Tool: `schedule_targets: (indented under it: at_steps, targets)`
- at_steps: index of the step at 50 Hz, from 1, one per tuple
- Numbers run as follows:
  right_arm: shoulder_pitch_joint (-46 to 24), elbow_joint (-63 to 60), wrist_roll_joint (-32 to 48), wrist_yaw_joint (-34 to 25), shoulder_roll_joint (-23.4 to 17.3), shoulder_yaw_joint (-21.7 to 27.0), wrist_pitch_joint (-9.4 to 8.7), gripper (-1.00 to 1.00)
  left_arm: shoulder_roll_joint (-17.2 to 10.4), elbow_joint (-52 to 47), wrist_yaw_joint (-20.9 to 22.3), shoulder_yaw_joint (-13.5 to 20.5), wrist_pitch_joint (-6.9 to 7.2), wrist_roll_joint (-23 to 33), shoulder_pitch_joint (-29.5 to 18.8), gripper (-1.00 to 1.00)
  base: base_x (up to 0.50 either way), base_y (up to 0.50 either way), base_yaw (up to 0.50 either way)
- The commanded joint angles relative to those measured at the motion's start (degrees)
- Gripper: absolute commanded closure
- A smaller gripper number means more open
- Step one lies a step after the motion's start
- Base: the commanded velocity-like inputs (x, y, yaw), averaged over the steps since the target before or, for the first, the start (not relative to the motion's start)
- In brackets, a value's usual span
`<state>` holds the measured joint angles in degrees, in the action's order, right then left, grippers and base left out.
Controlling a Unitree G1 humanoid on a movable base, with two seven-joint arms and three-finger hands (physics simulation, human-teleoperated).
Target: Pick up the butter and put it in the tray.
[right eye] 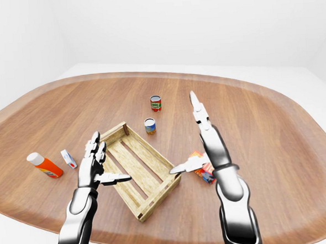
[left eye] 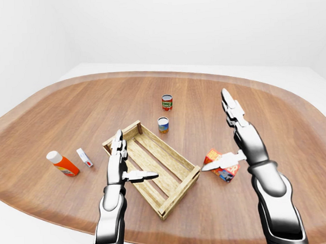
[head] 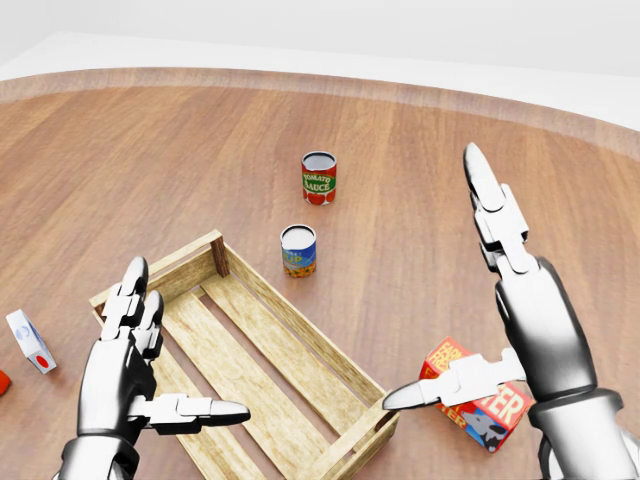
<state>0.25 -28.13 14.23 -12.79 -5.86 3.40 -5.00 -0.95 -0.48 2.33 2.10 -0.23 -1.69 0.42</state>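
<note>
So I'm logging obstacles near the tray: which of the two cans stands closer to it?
The blue-labelled can, just off the tray's top corner; the red tomato sauce can stands farther up the table.

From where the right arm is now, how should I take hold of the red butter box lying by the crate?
Grip the red butter box across its two long side faces, coming down from above with the right robot hand. It lies flat on the rectangular wooden table, broad printed face up, just right of the wooden slatted crate, so only its narrow sides suit the open fingers.
</note>
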Motion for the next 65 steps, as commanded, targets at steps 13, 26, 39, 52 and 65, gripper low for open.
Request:
schedule_targets:
  at_steps: [13, 26, 39, 52, 65]
  targets:
    - [-0.27, -1.83, 27.43, -22.01, -4.44, 7.62, 0.00, -1.00, 0.02, -0.18, 0.03, 0.05, -0.13, -0.11, 0.27, -1.00, 0.00, 0.00, 0.00]
    - [-0.56, 8.70, 34.60, -26.24, -5.38, 9.40, 0.00, -1.00, 0.06, -0.36, -0.02, -0.01, 0.01, -0.19, 0.32, -1.00, 0.00, 0.00, 0.00]
    - [-3.52, 20.72, 34.48, -20.92, -7.47, 9.13, 0.00, -1.00, 0.04, -0.30, -0.02, 0.01, -0.05, -0.21, 0.31, -1.00, 0.00, 0.00, 0.00]
    - [-6.48, 29.17, 34.03, -15.95, -8.39, 7.01, 0.00, -1.00, -0.03, -0.07, -0.03, 0.21, 0.04, -0.37, 0.01, -1.00, 0.00, 0.00, 0.00]
    - [-9.65, 41.13, 33.67, -9.08, -9.00, 4.33, 0.00, -1.00, 0.00, -0.08, -0.07, 0.16, 0.03, -0.39, 0.05, -1.00, 0.00, 0.00, 0.00]
